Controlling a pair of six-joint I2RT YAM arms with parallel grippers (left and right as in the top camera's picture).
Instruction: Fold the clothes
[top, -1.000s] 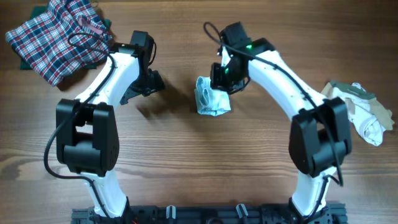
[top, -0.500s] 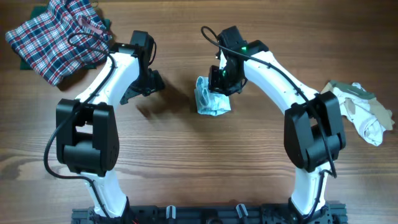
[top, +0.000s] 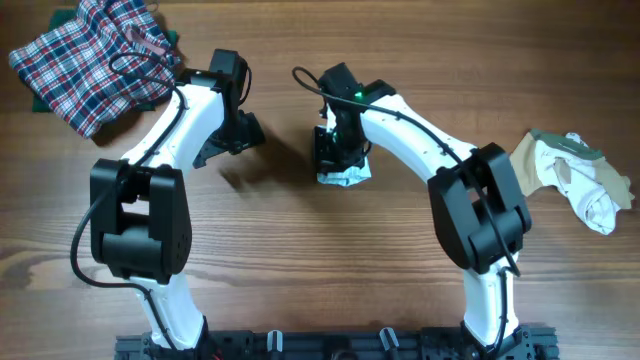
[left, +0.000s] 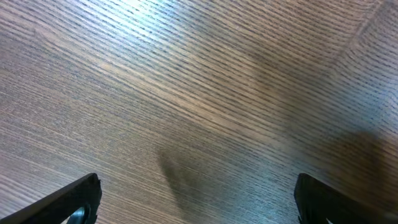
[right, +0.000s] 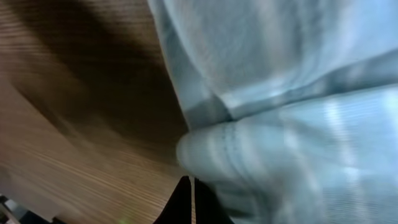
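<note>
The right fingers (top: 338, 150) are closed and pointed down onto the pale blue-white striped garment (top: 346, 173), which lies in a small bunched heap on the wooden table (top: 300, 270), directly under them and showing mostly on their near side in the overhead view. In the right wrist view the dark tips of the right fingers (right: 191, 202) meet with only a thin line between them, and the striped garment (right: 280, 124) fills the space just past them, a rounded fold of cloth touching or nearly touching the tips. Whether any cloth is pinched between them cannot be told, since the picture is blurred and very close. The left fingers (top: 236, 135) stand wide open above bare table, well apart from the striped garment, which lies off toward the right fingers. In the left wrist view the left fingers (left: 196, 202) show only as two dark tips at the lower corners, with nothing but wood grain and soft shadow between them. A red-white-blue plaid garment (top: 90, 60) lies crumpled on a dark green cloth (top: 42, 100), far beyond the left fingers on the side away from the right arm. A beige and white garment (top: 575, 180) lies loosely heaped well apart from the right fingers, on their outer side.
</note>
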